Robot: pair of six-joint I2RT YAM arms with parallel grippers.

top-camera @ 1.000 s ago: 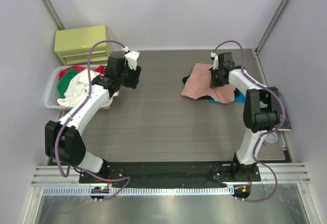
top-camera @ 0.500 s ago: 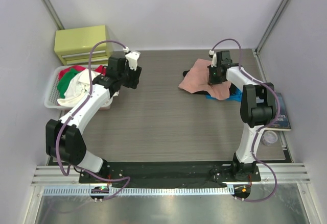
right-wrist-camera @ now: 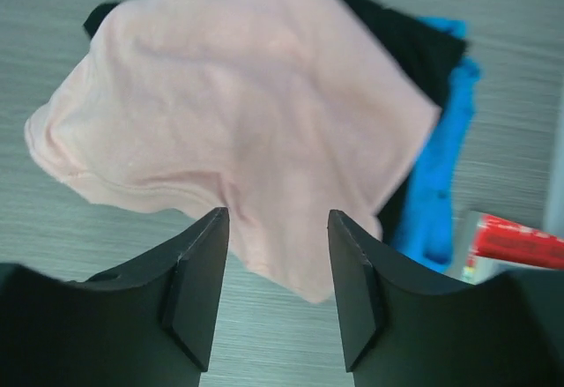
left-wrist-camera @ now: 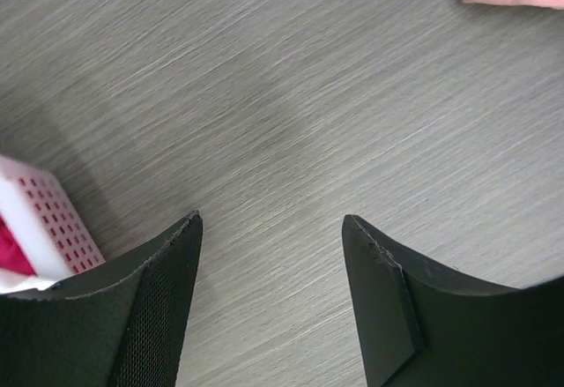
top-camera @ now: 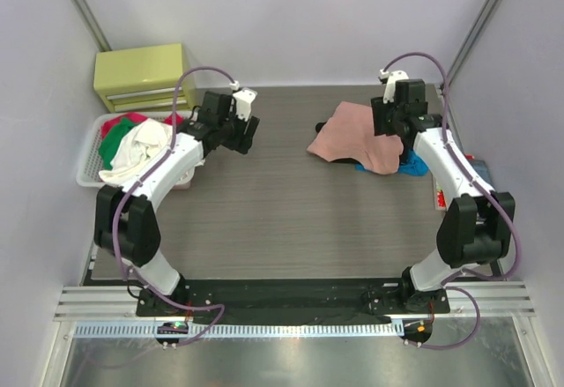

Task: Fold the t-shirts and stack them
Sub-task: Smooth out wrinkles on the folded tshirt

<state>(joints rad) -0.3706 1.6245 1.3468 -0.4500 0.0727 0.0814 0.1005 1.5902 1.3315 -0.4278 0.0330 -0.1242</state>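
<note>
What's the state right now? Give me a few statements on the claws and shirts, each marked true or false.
1. The right claw is open and empty above the pink t-shirt. True.
2. The pink t-shirt lies in the basket. False: it lies on the table, draped over the black t-shirt.
3. The left claw grips a white cloth. False: it is open and empty over bare table beside the basket.
4. A blue cloth peeks out beside the black t-shirt. True.
</note>
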